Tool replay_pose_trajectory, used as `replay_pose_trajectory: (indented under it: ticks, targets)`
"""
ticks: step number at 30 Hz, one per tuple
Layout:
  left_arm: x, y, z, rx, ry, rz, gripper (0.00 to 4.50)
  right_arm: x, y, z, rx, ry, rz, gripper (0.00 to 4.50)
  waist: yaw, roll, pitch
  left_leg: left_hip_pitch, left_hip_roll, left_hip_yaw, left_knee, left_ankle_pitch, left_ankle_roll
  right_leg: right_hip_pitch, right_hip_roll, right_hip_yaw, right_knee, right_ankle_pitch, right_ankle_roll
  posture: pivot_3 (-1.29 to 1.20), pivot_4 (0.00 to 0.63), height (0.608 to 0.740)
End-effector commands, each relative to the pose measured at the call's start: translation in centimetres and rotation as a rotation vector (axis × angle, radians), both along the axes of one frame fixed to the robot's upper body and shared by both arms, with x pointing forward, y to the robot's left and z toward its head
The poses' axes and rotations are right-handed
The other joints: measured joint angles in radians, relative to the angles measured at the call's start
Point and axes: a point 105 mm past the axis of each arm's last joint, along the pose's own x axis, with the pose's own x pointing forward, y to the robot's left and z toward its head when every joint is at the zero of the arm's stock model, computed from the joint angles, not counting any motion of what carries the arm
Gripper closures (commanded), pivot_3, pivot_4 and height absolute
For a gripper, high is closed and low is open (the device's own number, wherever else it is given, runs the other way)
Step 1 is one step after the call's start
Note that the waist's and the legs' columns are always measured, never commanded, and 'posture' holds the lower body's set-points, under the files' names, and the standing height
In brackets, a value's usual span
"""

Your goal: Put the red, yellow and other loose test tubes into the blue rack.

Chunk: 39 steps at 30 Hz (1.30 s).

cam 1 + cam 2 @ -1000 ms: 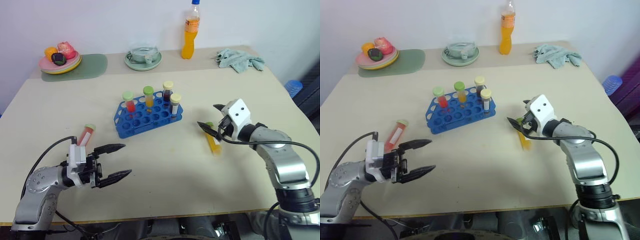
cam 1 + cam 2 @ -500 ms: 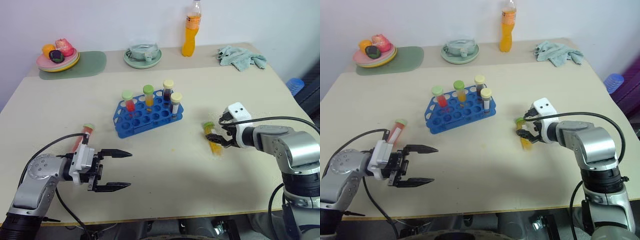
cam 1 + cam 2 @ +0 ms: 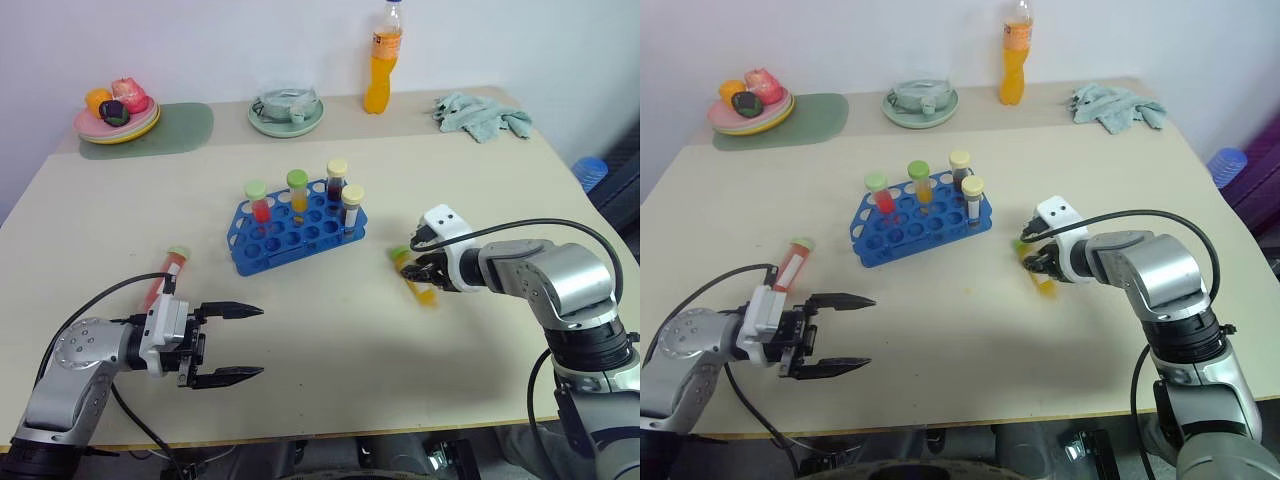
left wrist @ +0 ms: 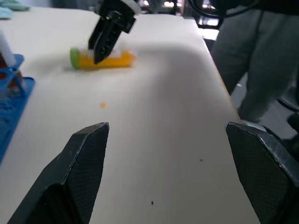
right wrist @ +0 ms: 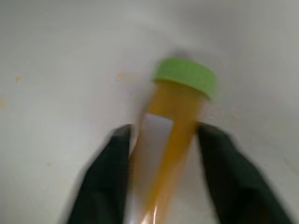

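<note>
Presently the right gripper [image 3: 418,270] is clenching the yellow test tube [image 3: 414,277], which is lying on the tabletop [image 3: 330,330] right of the blue rack [image 3: 296,230]. Four tubes are standing upright in that rack. Left gripper [image 3: 235,343] is hovering with jaws spread, grasping nothing; the red test tube [image 3: 168,273] is lying just beyond it.

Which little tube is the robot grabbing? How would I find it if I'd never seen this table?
Find the blue rack in the middle of the table, then look toward the robot's right arm. There the yellow test tube lies flat on the tabletop, with the right end effector shut on it. Unlike the red test tube lying far left, it holds yellow liquid under a green cap.
</note>
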Motion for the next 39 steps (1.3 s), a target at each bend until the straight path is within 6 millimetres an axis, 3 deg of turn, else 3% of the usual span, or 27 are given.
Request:
replay_pose_trajectory:
  ticks: [1,6,10,16,20,28,39]
  targets:
    - [0.0,0.1,1.0,-0.015,-0.040,0.012,0.41,0.0,-0.3,0.4,-0.035,-0.026,0.034,3.72,0.002,0.000,0.000,0.000,0.000,0.000,0.000,0.000,0.000,0.000,0.000,0.000,0.000,0.000,0.000,0.00,0.150,0.740]
    - [0.0,0.2,1.0,-0.015,-0.040,0.024,0.41,0.0,-0.4,0.5,-0.054,-0.050,0.071,3.72,0.000,0.000,0.000,0.000,0.000,0.000,0.000,0.000,0.000,0.000,0.000,0.000,0.000,0.000,0.000,0.00,0.150,0.740]
    - [0.1,0.2,1.0,-0.024,-0.041,0.035,0.41,-0.5,0.9,1.4,-0.002,-0.120,0.177,3.72,0.001,0.000,0.000,0.000,0.000,0.000,0.000,0.000,0.000,0.000,0.000,0.000,0.000,0.000,0.000,0.00,0.150,0.740]
    - [0.6,0.6,0.9,-0.050,-0.039,0.082,0.41,-3.3,5.7,5.8,0.410,-0.337,0.505,3.72,-0.005,0.000,0.000,0.000,0.000,0.000,0.000,0.000,0.000,0.000,0.000,0.000,0.000,0.002,0.003,0.00,0.150,0.740]
    - [1.2,1.0,1.1,-0.100,-0.040,0.147,0.41,-4.1,7.3,7.9,0.645,-0.449,0.630,3.72,0.001,-0.001,0.000,0.000,0.001,0.000,0.000,0.000,0.000,0.001,0.001,-0.001,0.001,0.002,0.003,0.00,0.150,0.740]
    - [3.0,2.2,2.1,-0.267,-0.064,0.324,0.41,-2.0,11.0,10.2,0.865,-0.797,0.627,3.72,-0.002,-0.001,0.000,0.001,0.001,0.000,0.001,0.001,-0.001,0.000,0.001,-0.001,0.002,0.003,0.004,0.00,0.150,0.740]
    - [3.8,4.8,2.8,-0.371,-0.115,0.534,0.41,2.0,15.7,8.6,0.944,-1.029,0.484,3.72,-0.005,-0.001,0.000,0.007,0.001,0.000,-0.002,0.002,-0.004,0.000,0.003,0.000,0.005,0.006,0.004,0.00,0.150,0.740]
